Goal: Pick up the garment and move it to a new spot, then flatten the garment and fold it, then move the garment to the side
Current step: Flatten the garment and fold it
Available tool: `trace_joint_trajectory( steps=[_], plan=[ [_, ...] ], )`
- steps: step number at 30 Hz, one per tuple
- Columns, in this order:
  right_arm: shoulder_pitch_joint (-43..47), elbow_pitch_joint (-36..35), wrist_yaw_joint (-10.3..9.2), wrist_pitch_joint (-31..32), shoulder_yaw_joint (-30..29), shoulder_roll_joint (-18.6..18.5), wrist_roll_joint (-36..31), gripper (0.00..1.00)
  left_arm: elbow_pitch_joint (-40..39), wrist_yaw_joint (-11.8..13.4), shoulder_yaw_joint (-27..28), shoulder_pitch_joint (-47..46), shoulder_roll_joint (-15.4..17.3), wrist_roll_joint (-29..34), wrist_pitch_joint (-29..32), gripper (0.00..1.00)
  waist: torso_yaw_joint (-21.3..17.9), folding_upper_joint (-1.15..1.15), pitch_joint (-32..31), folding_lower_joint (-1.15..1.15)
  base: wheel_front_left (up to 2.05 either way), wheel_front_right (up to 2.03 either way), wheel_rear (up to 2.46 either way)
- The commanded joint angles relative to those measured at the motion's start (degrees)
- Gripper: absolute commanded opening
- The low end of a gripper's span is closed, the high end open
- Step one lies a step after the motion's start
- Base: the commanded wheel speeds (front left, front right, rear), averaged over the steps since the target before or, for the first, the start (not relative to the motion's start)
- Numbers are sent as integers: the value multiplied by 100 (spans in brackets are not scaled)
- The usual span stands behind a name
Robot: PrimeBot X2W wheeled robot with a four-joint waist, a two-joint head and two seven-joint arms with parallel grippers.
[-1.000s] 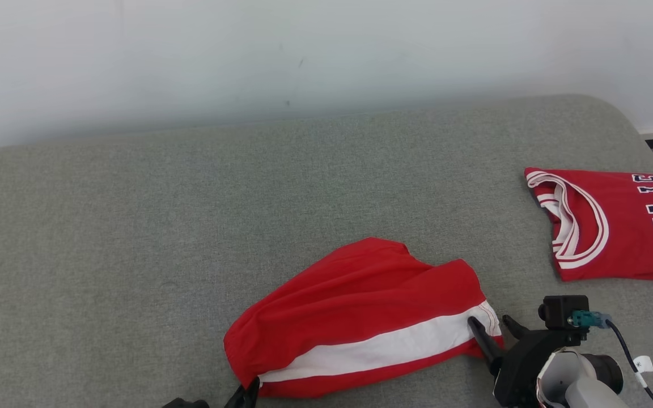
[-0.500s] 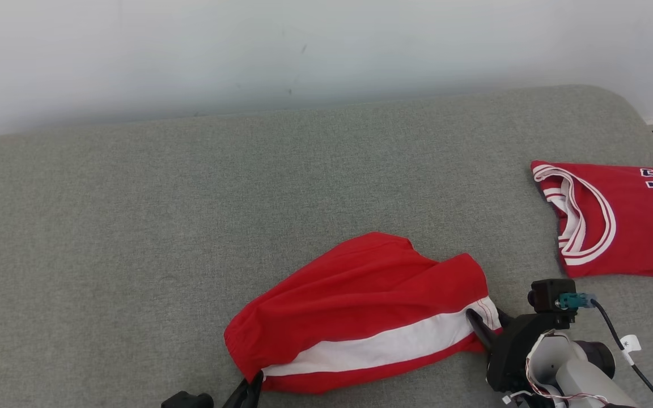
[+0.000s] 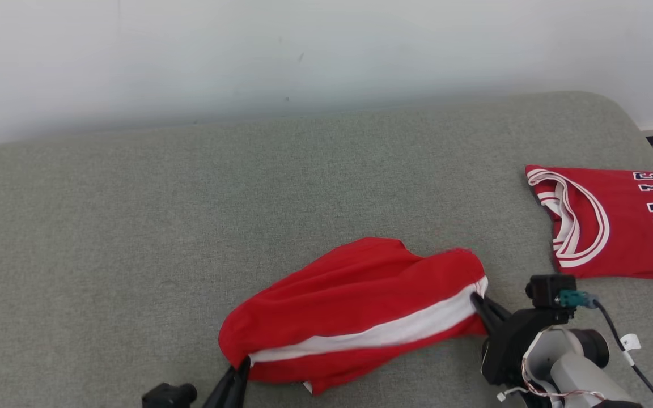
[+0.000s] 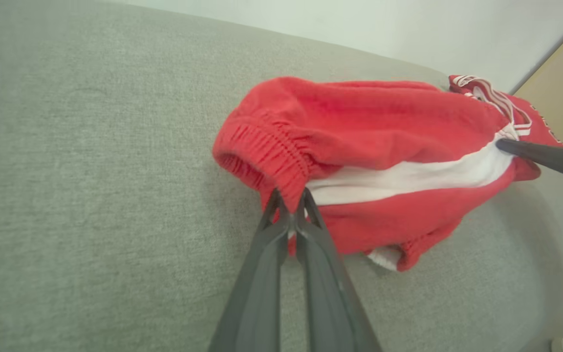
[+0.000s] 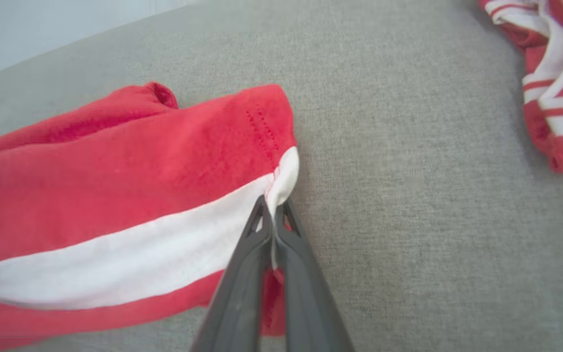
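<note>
A pair of red fabric shorts with a broad white side stripe (image 3: pixel 355 309) lies bunched on a grey woven upholstered surface (image 3: pixel 190 226), near the front edge and a little right of centre in the head view. A plain white wall (image 3: pixel 304 45) rises behind the surface.

The left gripper (image 4: pixel 290 196) has its two long dark fingers pressed together on the gathered elastic waistband at the left end of the shorts, with red cloth pinched between the tips. The right gripper (image 5: pixel 273 203) is likewise clamped closed, its tips nipping the white stripe at the hem on the right end. The shorts stretch between the two grips, with the stripe running from one to the other. A loose red fold with a bit of white hangs below the stripe toward the surface. Whether the shorts are fully clear of the surface cannot be told.

Well apart, at the right side of the surface, lies a flat red jersey with white-trimmed neckline and dark block lettering (image 3: pixel 615 226).
</note>
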Motion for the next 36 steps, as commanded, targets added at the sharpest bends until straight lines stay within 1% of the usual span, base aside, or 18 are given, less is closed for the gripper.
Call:
trace_joint_trajectory(
  steps=[1, 3, 7, 10, 15, 18, 21, 22, 23, 24, 26, 29, 32, 36],
  plan=[
    [-66, -72, -14, -54, -2, -40, 73, 0, -80, 8, 47, -28, -11, -54, 0, 0, -1, 0, -27, 0, 0, 0, 0],
    [-85, -267, -14, -143, -5, -96, 158, 0, -242, 8, 96, -135, -13, -178, 0, 0, 0, 0, -53, 0, 0, 0, 0],
    [-166, -699, -14, -262, -21, -282, 200, 0, -559, 8, 105, -319, 112, -369, 0, 0, -22, 0, -93, 0, 0, 0, 0],
    [-178, -960, -14, -359, -156, -348, 235, 0, -709, 8, 27, -507, 193, -544, 0, 0, -46, 0, -103, 0, 0, 0, 0],
    [-400, -1245, -14, -227, -416, -142, 518, 0, -705, 8, -133, -1212, 299, -1012, 178, 0, -136, 0, 9, 0, 0, 0, 0],
    [-765, -1205, -14, -134, -529, 45, 594, 0, -576, 8, -147, -1871, 422, -1345, 357, 0, -253, 0, 136, 0, 0, 0, 0],
    [-1322, -1059, -14, -141, -627, 350, 689, 0, -384, 8, -109, -2618, 652, -1537, 494, 0, -431, 0, 306, 0, 0, 0, 0],
    [-1322, -1059, -14, -141, -627, 350, 689, 0, -384, 8, -109, -2618, 652, -1537, 494, 0, -431, 0, 306, 0, 0, 0, 0],
    [-1538, -989, -14, -173, -662, 444, 717, 0, -334, 8, -80, -2867, 739, -1590, 514, 0, -499, 0, 374, 0, 0, 0, 0],
    [-1989, -820, -14, -285, -661, 537, 585, 0, -282, 8, -67, -3375, 862, -1720, 530, 0, -588, 0, 514, 0, 0, 0, 0],
    [-2412, -684, -14, -496, -724, 675, 561, 0, -282, 8, -28, -3839, 995, -1833, 503, 0, -650, 0, 647, 0, 0, 0, 0],
    [-3036, -513, -14, -910, -812, 764, 446, 0, -341, 8, 75, -4484, 1145, -2077, 437, 0, -701, 0, 878, 0, 0, 0, 0],
    [-3476, -354, -14, -1276, -828, 819, 350, 0, -428, 8, 174, -4940, 1203, -2384, 391, 0, -714, 0, 1074, 0, 0, 0, 0],
    [-3870, -108, -14, -1428, -723, 875, 358, 0, -450, 8, 118, -5275, 1441, -2563, 532, 0, -727, 0, 1257, 0, 0, 0, 0]
  ],
)
